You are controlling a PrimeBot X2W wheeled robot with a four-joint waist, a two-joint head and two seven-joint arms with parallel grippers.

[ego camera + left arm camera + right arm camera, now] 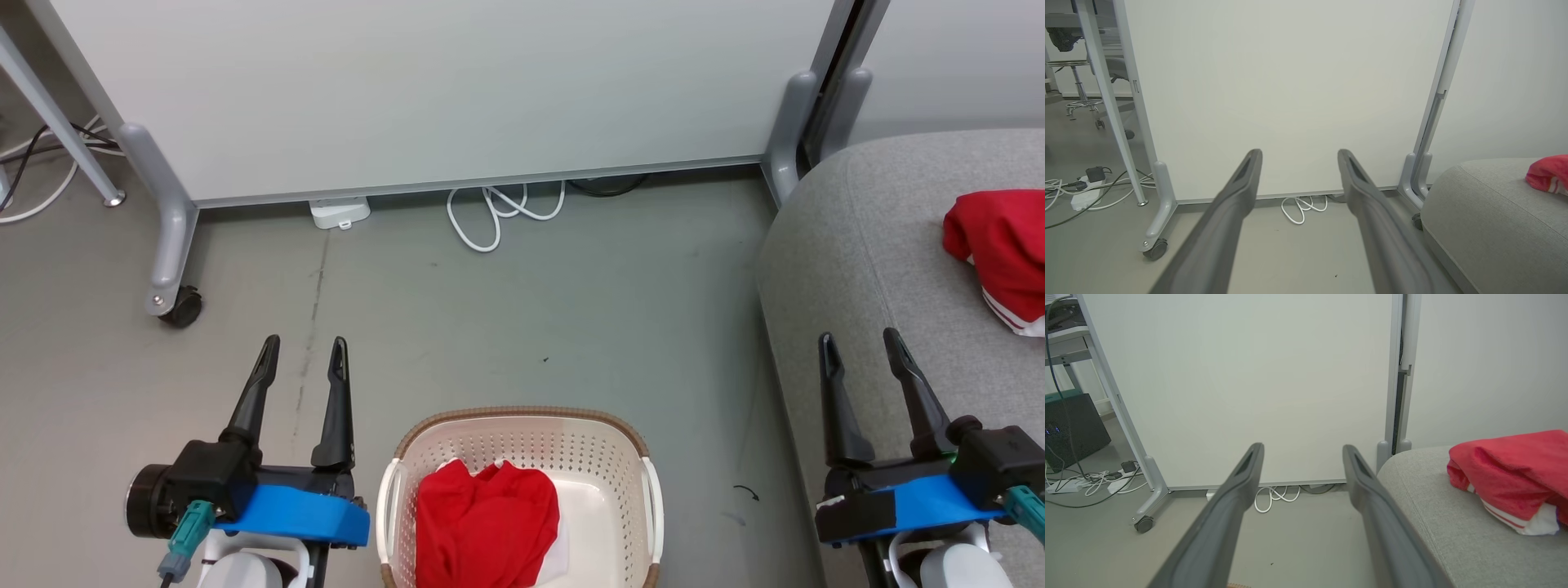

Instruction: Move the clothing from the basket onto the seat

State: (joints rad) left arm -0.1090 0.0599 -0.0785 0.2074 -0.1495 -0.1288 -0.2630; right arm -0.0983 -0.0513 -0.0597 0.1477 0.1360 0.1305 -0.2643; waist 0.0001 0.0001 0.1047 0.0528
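Left gripper point(305, 341) hangs over the grey floor point(531, 310), fingers spread and empty; right gripper point(859, 335), spread alike, hangs at the left edge of the seat point(857, 269).

A white partition panel point(449, 90) on castered legs closes the far side, a white cable point(498, 214) looped at its foot. Between the grippers the basket point(522, 413) stands on the floor, cut by the head view's bottom edge, so its long axis cannot be told. The plain red garment point(486, 523) lies bunched against its left wall. On the seat, well apart from the basket, the striped red garment point(1000, 245) lies crumpled, white-striped end toward the robot.
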